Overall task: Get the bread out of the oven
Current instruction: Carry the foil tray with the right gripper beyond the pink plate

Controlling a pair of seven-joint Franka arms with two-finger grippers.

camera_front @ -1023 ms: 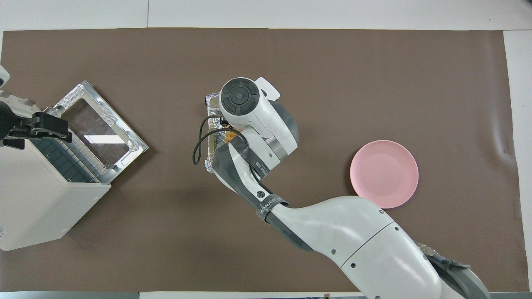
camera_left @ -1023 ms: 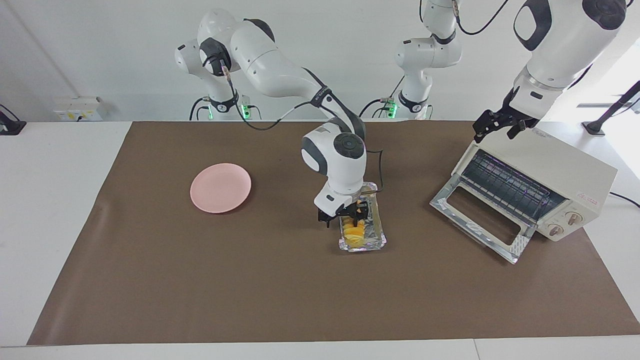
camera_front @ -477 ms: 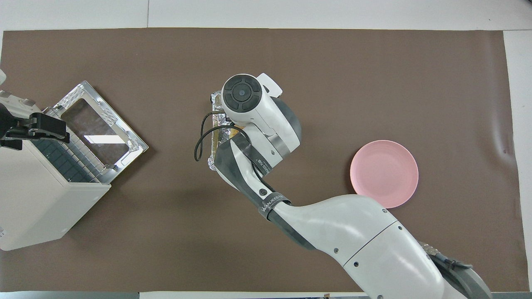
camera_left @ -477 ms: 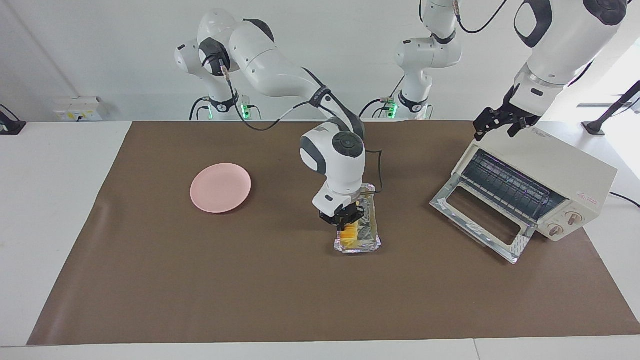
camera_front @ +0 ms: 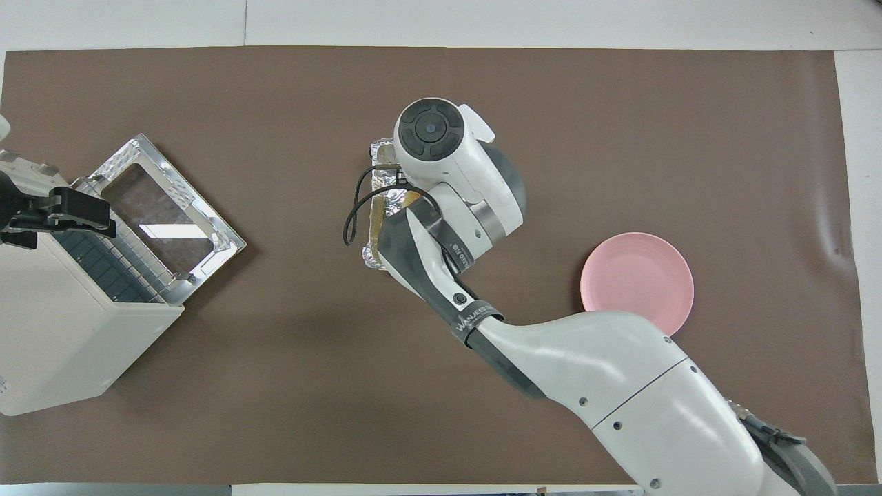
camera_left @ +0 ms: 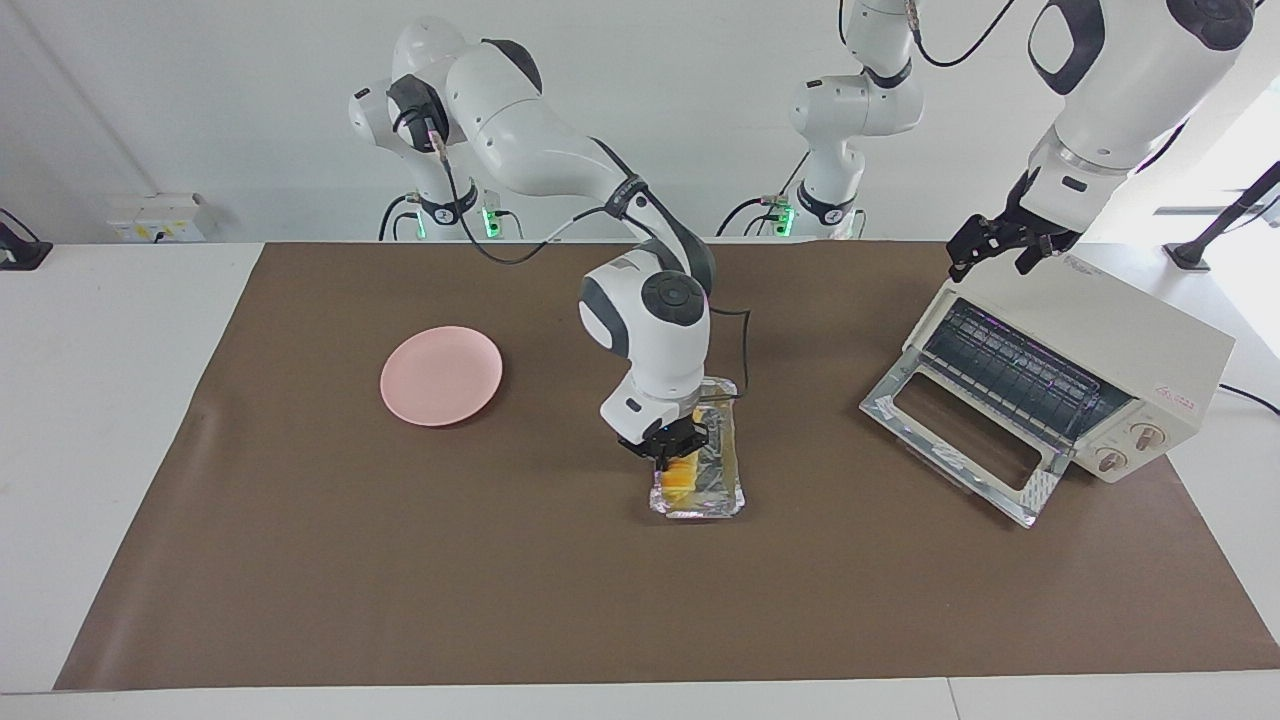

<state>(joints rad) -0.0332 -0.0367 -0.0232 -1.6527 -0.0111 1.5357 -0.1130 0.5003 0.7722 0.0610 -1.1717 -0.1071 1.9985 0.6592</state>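
The right gripper [camera_left: 668, 447] is clamping the foil tray [camera_left: 712, 497], which is sitting mid-surface between the pink plate [camera_left: 441, 375] and the oven [camera_left: 1080, 375]. Bread is lying in the tray, outside the oven. Oven door [camera_left: 955, 432] is hanging open, wire rack [camera_left: 1010, 372] showing. Left gripper [camera_left: 1000, 248] is hovering over the oven's top, fingers spread apart, holding nothing. Brown mat [camera_left: 400, 560] is covering the surface.
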